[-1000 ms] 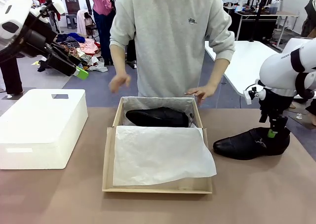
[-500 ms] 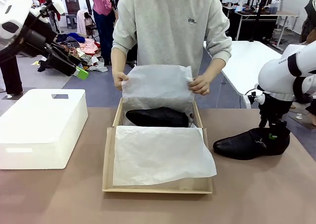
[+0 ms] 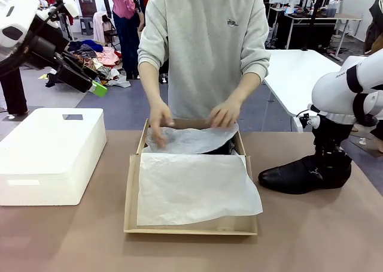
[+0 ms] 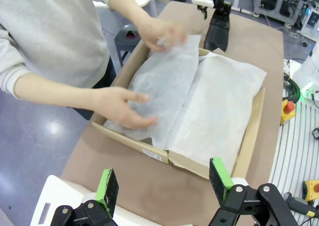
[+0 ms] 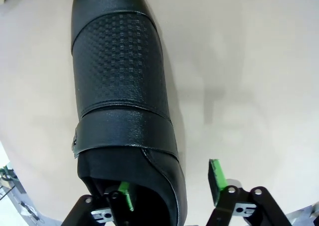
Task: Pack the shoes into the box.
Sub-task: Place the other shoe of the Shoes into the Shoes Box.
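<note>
Right wrist view: right gripper open, straddling shoe heel wall for a pinch.
Left gripper: wide open, empty, clear of box.
Hands: tucking tissue.

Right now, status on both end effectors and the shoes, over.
Left end effector open, aloft. Right end effector open, astride shoe on table. Person's hands pressing tissue in box.

Open box mid-desk; second box to its left. 1 shoe on desk just right of box, right end effector astride its heel wall. Person's hands on tissue over box's far half.
</note>
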You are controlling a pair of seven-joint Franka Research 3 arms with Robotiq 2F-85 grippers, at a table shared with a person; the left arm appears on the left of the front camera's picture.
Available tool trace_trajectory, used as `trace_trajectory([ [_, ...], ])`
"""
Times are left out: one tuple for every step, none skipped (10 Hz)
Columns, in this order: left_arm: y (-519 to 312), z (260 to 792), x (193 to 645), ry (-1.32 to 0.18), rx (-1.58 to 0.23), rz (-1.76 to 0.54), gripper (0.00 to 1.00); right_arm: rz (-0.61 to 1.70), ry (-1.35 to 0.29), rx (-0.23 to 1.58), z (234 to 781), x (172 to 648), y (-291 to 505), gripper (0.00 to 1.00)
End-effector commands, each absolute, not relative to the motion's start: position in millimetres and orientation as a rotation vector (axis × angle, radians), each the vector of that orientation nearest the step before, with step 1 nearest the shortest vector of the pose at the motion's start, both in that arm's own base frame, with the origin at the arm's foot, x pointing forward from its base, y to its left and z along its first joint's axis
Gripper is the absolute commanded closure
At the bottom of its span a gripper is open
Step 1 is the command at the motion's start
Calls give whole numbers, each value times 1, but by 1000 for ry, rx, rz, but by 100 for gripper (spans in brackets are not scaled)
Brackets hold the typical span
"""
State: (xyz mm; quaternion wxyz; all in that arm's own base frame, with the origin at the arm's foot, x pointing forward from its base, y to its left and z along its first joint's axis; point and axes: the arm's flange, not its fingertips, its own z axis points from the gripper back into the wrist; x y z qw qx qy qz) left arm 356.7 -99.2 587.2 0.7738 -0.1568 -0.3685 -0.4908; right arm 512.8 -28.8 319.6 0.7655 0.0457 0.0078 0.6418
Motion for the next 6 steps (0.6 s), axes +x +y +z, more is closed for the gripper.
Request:
trace_trajectory([
  [-97,587,358,-809,-354,-1079,4,1413,9,137,322,518,-34,78],
  [-97,587,358,-809,-354,-1079,4,1414,10,139,323,518,-34,98],
  [-97,587,358,-809,-354,-1079,4,1413,12,140,324,518,-35,100],
  [-97,587,358,-809,-354,-1079,4,1411,12,142,324,517,-36,100],
  [-97,587,358,-809,-354,-1079,4,1407,13,145,324,518,-36,100],
  [-97,587,358,-809,-354,-1079,4,1403,15,145,325,518,-36,100],
])
